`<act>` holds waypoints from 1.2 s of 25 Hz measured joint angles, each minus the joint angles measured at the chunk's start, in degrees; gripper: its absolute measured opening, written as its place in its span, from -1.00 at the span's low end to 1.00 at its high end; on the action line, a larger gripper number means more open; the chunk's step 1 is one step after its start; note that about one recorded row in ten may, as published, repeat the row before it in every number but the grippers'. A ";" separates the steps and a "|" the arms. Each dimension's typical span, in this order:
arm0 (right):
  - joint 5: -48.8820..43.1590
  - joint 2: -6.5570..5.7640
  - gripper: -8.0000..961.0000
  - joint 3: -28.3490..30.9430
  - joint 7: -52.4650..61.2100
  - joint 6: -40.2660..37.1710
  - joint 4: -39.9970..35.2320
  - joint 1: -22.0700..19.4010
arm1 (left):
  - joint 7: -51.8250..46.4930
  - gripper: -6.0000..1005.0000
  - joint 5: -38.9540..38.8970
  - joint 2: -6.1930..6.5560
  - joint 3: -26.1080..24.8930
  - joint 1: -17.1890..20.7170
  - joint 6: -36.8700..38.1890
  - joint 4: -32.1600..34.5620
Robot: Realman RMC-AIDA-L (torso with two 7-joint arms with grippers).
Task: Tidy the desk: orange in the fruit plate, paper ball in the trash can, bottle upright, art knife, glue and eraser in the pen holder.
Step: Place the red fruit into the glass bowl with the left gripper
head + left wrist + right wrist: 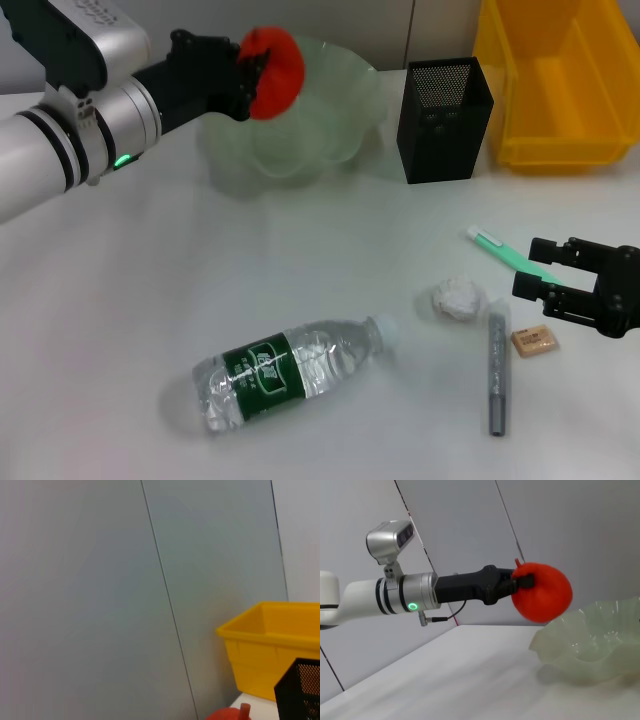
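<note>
While my left gripper (252, 75) clamped the orange (275, 72) and held it above the near rim of the fruit plate (330, 120), my head camera hid the gap beneath it — only my right wrist camera showed the fruit (542, 591) hanging clear of the scalloped bowl (590, 647), not touching it, its stem nub pointing up. My left wrist camera caught just the orange's top and nub (235, 714), with the trash can (272, 647) and a corner of the pen holder (300, 690) behind. My right gripper (540, 272) hovered low over the table at my right, fingers spread and holding nothing, near the eraser (534, 341) and paper ball (457, 298). The bottle (290, 372) lay on its side, long axis slanting across the table, cap toward the paper ball — base toward my left.
</note>
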 joint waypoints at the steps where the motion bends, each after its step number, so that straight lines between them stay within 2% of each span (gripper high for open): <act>1: 0.00 0.03 0.39 -0.02 -0.04 0.00 0.00 -0.02 | 0.03 -0.88 0.00 0.00 0.08 -0.14 -0.02 -0.40; 8: 0.00 0.15 0.39 -0.21 -0.68 -0.01 0.63 0.25 | 0.97 -0.87 0.00 0.00 0.10 -0.94 -0.16 -2.94; 30: 0.02 0.26 0.39 -0.68 -0.85 -0.07 1.58 1.01 | 2.28 -0.87 -4.85 0.00 -0.12 -1.09 -0.28 -3.08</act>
